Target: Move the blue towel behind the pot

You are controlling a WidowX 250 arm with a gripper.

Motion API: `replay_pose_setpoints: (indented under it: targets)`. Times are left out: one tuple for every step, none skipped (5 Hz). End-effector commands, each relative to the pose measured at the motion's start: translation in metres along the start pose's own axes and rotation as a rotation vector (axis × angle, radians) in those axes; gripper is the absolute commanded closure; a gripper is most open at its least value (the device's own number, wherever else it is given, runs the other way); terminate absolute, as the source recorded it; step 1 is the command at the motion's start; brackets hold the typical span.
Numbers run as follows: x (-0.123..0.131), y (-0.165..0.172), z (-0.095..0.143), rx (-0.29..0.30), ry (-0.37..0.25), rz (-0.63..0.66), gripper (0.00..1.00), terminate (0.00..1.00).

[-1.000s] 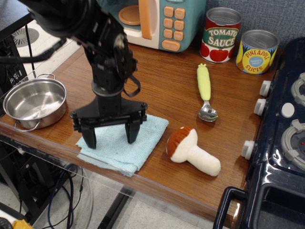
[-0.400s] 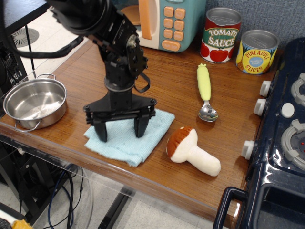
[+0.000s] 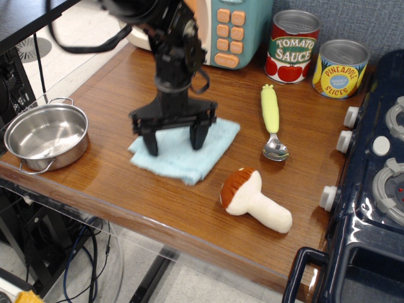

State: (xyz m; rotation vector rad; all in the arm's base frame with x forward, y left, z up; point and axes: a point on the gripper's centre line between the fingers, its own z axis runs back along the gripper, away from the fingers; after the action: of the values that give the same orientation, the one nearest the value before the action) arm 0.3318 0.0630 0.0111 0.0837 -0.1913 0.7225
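The blue towel (image 3: 184,159) lies flat on the wooden table, near the middle, to the right of the pot and apart from it. The pot (image 3: 45,136) is a small steel pot with wire loop handles, empty, at the table's left front corner. My gripper (image 3: 175,147) points straight down over the towel. Its jaws are spread wide, and both black fingertips (image 3: 153,150) press on the towel's top surface. Nothing is pinched between them.
A green-handled spoon (image 3: 272,121) and a plush mushroom (image 3: 254,199) lie right of the towel. A tomato sauce can (image 3: 291,45), a pineapple can (image 3: 339,67) and a toy microwave (image 3: 227,28) stand at the back. A dark toy stove (image 3: 372,189) fills the right side.
The gripper has slid back and to the right with its fingers on the towel, and the towel has moved with it, away from the table's front edge.
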Motion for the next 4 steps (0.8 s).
replay_pose_setpoints:
  targets:
    - [0.058, 0.006, -0.006, 0.004, -0.043, 0.126, 0.00, 0.00]
    - [0.074, 0.031, -0.006, 0.041, -0.037, 0.213, 0.00, 0.00]
    - [0.091, 0.055, -0.011, 0.095, -0.026, 0.296, 0.00, 0.00]
    - [0.114, 0.078, -0.010, 0.110, -0.042, 0.392, 0.00, 0.00]
